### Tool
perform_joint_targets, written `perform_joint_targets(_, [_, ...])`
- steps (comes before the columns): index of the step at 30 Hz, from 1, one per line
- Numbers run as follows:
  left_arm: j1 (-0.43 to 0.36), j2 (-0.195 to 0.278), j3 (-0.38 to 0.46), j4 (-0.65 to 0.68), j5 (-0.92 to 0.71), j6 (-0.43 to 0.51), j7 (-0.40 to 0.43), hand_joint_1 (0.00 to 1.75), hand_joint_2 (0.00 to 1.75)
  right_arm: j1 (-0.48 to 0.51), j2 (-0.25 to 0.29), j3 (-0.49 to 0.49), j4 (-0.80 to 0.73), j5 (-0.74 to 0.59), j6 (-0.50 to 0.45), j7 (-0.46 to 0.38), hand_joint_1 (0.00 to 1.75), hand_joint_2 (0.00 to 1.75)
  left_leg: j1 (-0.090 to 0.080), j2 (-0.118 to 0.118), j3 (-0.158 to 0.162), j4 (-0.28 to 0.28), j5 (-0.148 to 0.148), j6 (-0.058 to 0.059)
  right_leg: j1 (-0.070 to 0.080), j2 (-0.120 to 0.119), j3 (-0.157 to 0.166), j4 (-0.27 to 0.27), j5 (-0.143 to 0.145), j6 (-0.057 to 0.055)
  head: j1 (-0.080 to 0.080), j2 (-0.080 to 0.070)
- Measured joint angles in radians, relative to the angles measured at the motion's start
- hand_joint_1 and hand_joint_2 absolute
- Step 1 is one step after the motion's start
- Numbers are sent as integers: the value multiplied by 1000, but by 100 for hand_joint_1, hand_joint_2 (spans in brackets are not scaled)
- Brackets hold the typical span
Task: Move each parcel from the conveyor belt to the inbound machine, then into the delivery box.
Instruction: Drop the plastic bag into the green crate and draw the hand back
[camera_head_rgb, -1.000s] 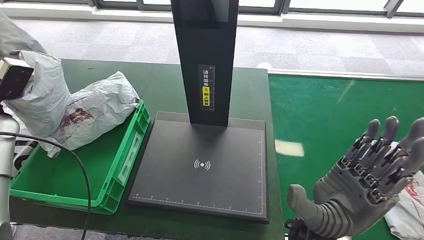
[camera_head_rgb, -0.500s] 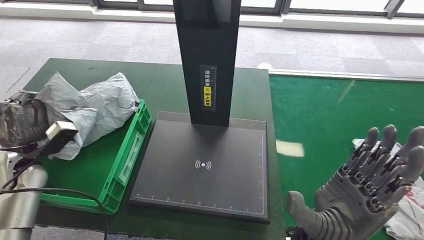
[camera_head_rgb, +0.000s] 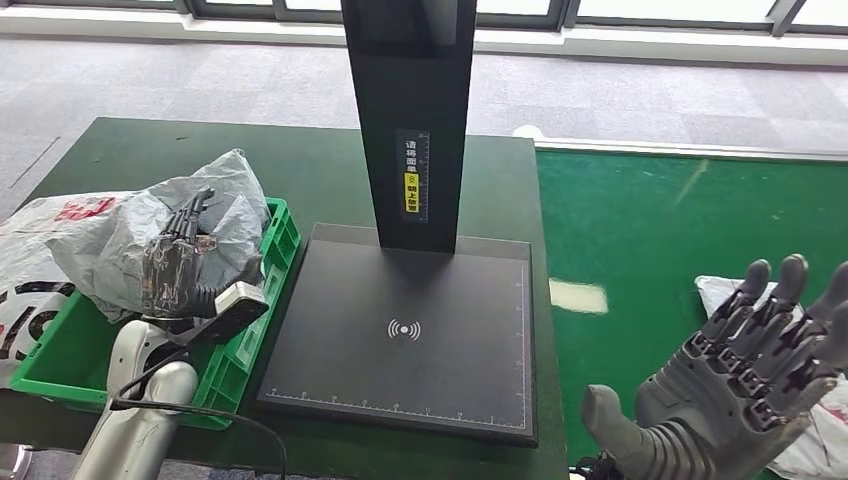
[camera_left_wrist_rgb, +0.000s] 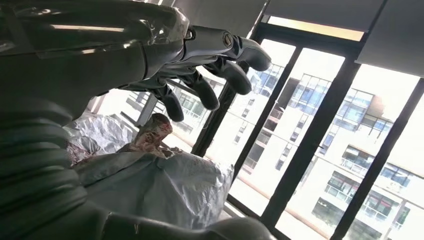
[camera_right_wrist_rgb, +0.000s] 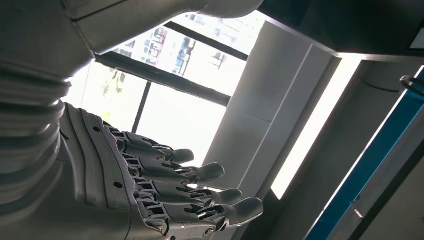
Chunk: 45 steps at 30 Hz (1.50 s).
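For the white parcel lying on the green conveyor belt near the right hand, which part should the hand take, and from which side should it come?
The white parcel is a soft, flat bag on the green conveyor belt, largely hidden behind the open right hand. Probably best to come from above and close the fingers on a raised fold of the loose plastic, since a flat bag offers no firm edge.

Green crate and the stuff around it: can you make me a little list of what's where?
Green plastic crate: left of the scanner, on the dark table
Crumpled grey plastic parcel bags: piled in the crate
Left robot hand: over the bags, grip unclear
Flat black scanner plate: bare
Right robot hand: open, holding nothing
White parcel bag: on the green conveyor belt
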Motion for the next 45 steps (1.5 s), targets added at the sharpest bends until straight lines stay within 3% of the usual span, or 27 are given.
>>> perform_joint_targets(7, [2, -13, -21, -6, 91, -9, -14, 0, 0, -7, 0, -1, 5, -12, 0, 0, 0, 175, 0, 0, 0, 0, 0, 0, 1, 0, 0, 0, 0, 0, 0, 0])
perform_joint_targets(15, [-12, -71, -22, 47, 295, 246, -82, 0, 0, -21, 0, -32, 44, 9, 0, 0, 0, 175, 0, -2, 0, 0, 0, 0, 2, -1, 1, 0, 0, 0, 0, 0])
perform_joint_targets(23, [49, -146, -52, 3, 554, 243, -208, 0, 0, -11, 14, -202, 197, 139, 0, 7, 0, 175, -1, -3, 0, 0, 0, 0, 2, -2, 1, 0, 0, 0, 0, 0])
perform_joint_targets(27, [74, -172, -81, -30, 595, 233, -233, 0, 0, -11, 21, -290, 271, 176, 0, 20, 0, 175, -1, -4, 0, 0, 0, 0, 2, -3, 1, 0, 0, 0, 0, 0])
perform_joint_targets(30, [79, -191, -100, -48, 638, 202, -278, 0, 0, -18, 17, -320, 328, 273, 0, 137, 0, 175, -1, -3, 0, 0, 0, 0, 2, -2, 1, 0, 0, 0, 0, 0])
perform_joint_targets(33, [87, -222, -125, -76, 739, 136, -361, 0, 0, -44, -48, -322, 408, 379, 9, 412, 0, 175, -1, -4, 0, 0, 0, 1, 2, -3, 1, 0, 0, 0, 0, 0])
perform_joint_targets(35, [97, -239, -150, -105, 772, 101, -392, 0, 0, -65, -116, -321, 458, 397, 34, 524, 0, 175, -2, -5, 0, 0, 1, 1, 2, -4, 1, 0, 0, 1, 0, 0])
perform_joint_targets(41, [120, -272, -211, -181, 837, 16, -403, 0, 0, -139, -289, -360, 605, 442, 185, 635, 0, 175, -4, -4, 0, 1, 0, 3, 0, -3, 1, -1, 2, 4, 0, 0])
perform_joint_targets(45, [138, -292, -212, -230, 834, 3, -404, 0, 0, -173, -390, -417, 685, 443, 238, 660, 0, 175, -4, -6, -1, 2, 1, 4, 0, -4, 2, -1, 2, 4, 0, 0])
